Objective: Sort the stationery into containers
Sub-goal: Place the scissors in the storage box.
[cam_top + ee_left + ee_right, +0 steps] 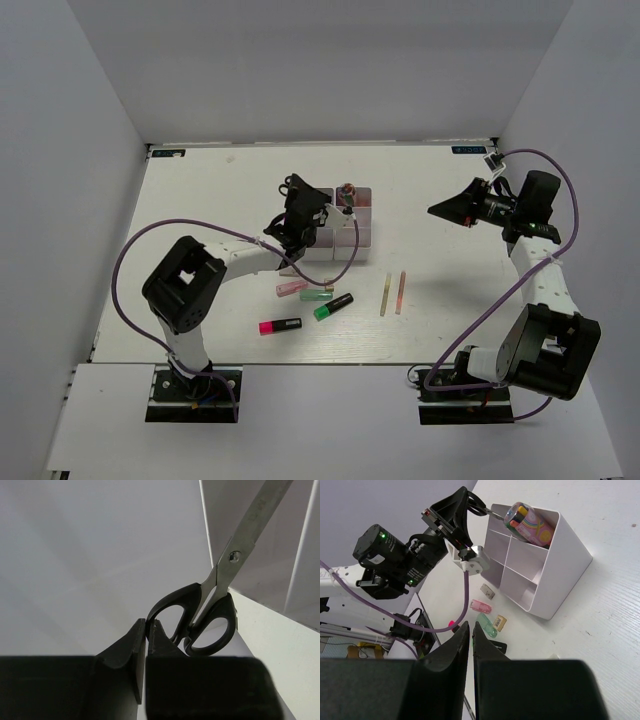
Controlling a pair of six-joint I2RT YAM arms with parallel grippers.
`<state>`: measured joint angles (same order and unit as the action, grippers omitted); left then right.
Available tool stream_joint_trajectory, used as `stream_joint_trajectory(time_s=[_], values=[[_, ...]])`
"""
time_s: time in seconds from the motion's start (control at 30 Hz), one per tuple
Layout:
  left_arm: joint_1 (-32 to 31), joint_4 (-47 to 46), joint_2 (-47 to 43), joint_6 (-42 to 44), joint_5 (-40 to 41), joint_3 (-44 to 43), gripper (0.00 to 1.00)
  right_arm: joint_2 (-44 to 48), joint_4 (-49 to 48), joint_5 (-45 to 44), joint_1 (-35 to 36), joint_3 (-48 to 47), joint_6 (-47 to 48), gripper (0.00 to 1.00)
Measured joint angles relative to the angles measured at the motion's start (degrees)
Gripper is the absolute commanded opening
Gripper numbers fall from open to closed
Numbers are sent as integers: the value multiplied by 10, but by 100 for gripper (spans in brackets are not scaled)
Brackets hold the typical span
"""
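My left gripper (293, 187) is shut on one black handle ring of the scissors (220, 577) and holds them over the left side of the containers (340, 232), a white block of square bins. The blade points toward the far bin that holds the fat pink tube (347, 192). The right wrist view shows the same: left gripper (465, 495), scissors (479, 505), tube (527, 522), containers (540, 575). My right gripper (471, 625) is shut and empty, raised at the right, aimed at the bins.
On the table in front of the bins lie a pink highlighter (280, 326), a green highlighter (333, 306), pastel pink (292, 288) and green (315, 295) markers, small erasers (500, 623) and two thin sticks (393, 293). Grey walls enclose the table.
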<state>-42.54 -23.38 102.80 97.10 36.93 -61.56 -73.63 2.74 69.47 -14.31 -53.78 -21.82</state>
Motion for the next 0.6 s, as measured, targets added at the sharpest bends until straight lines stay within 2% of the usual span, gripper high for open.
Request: stream_joint_trajectory(time_s=[0.13,0.33,0.6], values=[[-1,-11,0,4,-1,1,18,0,0,1,-2,0,-2,9],[-2,-24,0,6,-3,1,27,0,-1,2,-3,0,-3,10],[-6,-32,0,6,-6,2,32,0,-3,2,-3,0,-3,10]])
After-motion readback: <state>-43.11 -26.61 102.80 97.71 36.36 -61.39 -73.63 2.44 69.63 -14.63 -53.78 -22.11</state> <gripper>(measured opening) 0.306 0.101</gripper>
